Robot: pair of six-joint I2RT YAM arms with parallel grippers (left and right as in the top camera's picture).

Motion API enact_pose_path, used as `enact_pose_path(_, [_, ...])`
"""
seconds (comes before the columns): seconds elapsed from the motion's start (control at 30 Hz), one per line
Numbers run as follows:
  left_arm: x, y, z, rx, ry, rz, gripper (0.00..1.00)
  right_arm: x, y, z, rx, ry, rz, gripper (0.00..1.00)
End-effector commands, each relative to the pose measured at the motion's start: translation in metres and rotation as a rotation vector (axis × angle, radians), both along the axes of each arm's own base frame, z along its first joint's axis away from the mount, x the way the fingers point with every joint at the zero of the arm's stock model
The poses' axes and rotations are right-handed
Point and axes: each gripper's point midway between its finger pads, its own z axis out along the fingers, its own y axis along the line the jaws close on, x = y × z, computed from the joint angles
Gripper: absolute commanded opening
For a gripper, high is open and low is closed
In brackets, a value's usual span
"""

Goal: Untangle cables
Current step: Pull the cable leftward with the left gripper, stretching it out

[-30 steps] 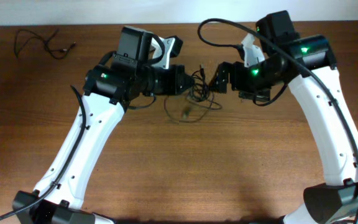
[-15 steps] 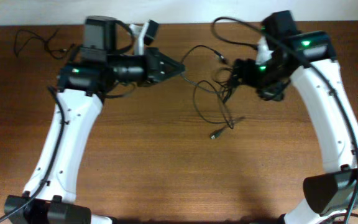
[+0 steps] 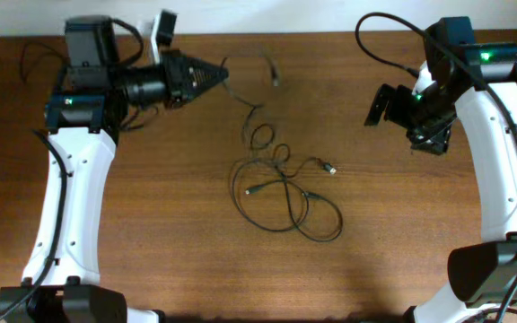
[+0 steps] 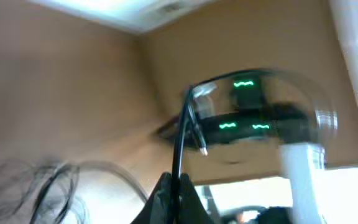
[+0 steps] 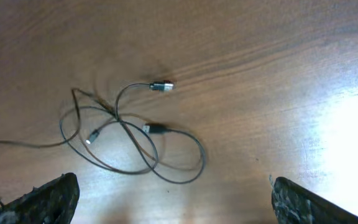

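Overhead: my left hand (image 3: 215,74) was clenched on one strand (image 3: 245,97) of the cables (image 3: 285,193), I'd guess to draw it out of the tangle. It slanted from the loops mid-bench (image 3: 151,251) toward far-left.

Left wrist: that strand rose straight from the pinched fingertips.

Right wrist: my right hand (image 5: 173,198) was spread wide, empty, well off right, probably leaving room.

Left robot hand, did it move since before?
Yes. The left gripper, pinching a cable, went left and toward the table's far edge.
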Motion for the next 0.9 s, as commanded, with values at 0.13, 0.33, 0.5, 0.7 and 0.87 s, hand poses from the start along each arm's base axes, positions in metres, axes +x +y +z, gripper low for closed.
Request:
enact_pose_path(0.13, [-0.058,-0.011,0.127,-0.186,-0.129,-0.258,0.00,-0.002,0.028,-0.001,0.004,-0.025,0.146,0.98])
enact_pose_path(0.33, [-0.041,0.034,0.143,-0.226,-0.137,-0.093,0.00,-0.003,0.033,-0.002,0.004,-0.022,0.154,0.99])
enact_pose_path(0.5, [-0.003,0.094,0.111,-0.205,-0.062,0.061,0.00,-0.006,0.032,-0.002,0.004,-0.011,0.154,0.98])
enact_pose_path(0.7, [0.051,0.206,0.029,0.009,-0.131,0.543,0.00,-0.008,0.032,-0.003,0.003,-0.001,0.154,0.98])
enact_pose_path(0.87, [0.016,0.311,-0.125,0.809,0.337,1.046,0.00,-0.007,0.032,-0.003,0.003,-0.004,0.154,0.99])
